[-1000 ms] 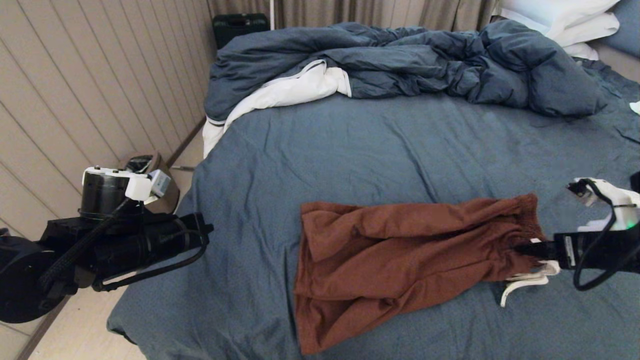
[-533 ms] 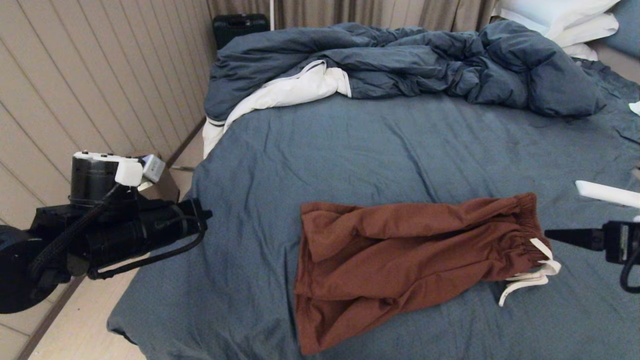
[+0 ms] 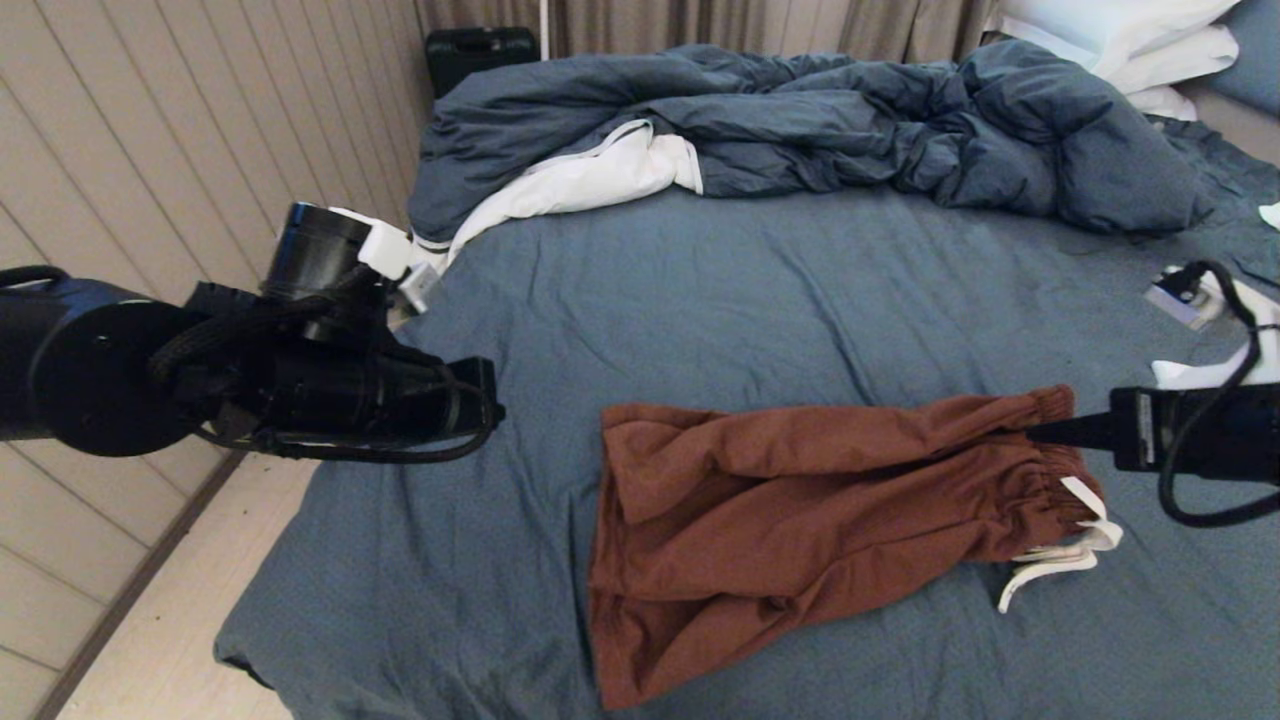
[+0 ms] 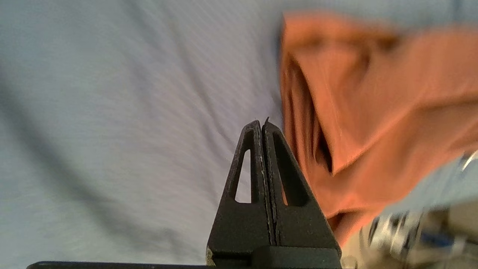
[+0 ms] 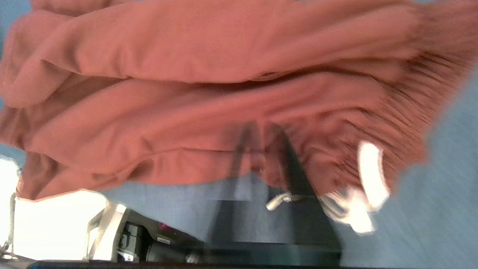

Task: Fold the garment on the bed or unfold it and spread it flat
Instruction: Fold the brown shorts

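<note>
Now the rust-brown knit shorts lie rumpled on the near part of the slate-blue bed, waistband toward the robot's right. At that waistband the right hand hovers above the cloth with fingers closed — it grips nothing. Left hand hovers near the leg hems — closed, empty.

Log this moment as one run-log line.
right claw: at shorts waistband | left claw: shut, over bed short of leg hems | shorts: crumpled, not spread
</note>
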Motion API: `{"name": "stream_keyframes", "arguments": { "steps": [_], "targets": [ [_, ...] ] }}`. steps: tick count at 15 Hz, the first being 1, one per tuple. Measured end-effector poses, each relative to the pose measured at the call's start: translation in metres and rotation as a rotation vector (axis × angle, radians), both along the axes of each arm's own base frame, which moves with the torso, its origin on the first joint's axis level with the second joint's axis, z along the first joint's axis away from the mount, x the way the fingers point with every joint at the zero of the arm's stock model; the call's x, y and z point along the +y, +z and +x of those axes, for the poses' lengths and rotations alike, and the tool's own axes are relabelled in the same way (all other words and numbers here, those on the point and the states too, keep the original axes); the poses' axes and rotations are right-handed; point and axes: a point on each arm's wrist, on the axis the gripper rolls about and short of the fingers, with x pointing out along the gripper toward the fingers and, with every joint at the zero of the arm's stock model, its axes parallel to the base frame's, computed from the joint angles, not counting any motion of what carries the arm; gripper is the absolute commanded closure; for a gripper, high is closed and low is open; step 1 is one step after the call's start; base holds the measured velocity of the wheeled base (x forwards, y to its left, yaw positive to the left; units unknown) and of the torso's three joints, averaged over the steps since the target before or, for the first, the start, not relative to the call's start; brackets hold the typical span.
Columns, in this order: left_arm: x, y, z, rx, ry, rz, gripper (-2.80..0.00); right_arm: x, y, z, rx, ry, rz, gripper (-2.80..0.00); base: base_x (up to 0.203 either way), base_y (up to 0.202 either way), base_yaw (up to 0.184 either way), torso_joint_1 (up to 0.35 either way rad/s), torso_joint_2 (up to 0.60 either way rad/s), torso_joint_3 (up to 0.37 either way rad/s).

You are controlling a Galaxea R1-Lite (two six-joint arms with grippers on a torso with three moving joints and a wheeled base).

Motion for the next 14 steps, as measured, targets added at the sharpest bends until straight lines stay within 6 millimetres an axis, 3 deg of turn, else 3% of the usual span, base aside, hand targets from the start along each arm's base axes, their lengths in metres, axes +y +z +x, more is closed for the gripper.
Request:
{"name": "stream_keyframes", "arguments": {
  "steps": [4,7,14],
  "targets": [
    [-0.046,-0.014,-0.009,0.066,-0.159,0.036,0.00,0.020,-0.011,0.031,0.065,0.039,-0.029,0.00,0.000,0.000,0.000,0.000,0.00,0.000],
    [-0.068,-0.016,-0.025,0.081,-0.236,0.035,0.00,0.038,-0.024,0.055,0.115,0.036,-0.091,0.00,0.000,0.000,0.000,0.000,0.00,0.000],
    [-0.103,-0.023,-0.065,0.148,-0.344,0.014,0.00,0.050,-0.047,0.064,0.188,0.080,-0.111,0.00,0.000,0.000,0.000,0.000,0.00,0.000]
  ]
}}
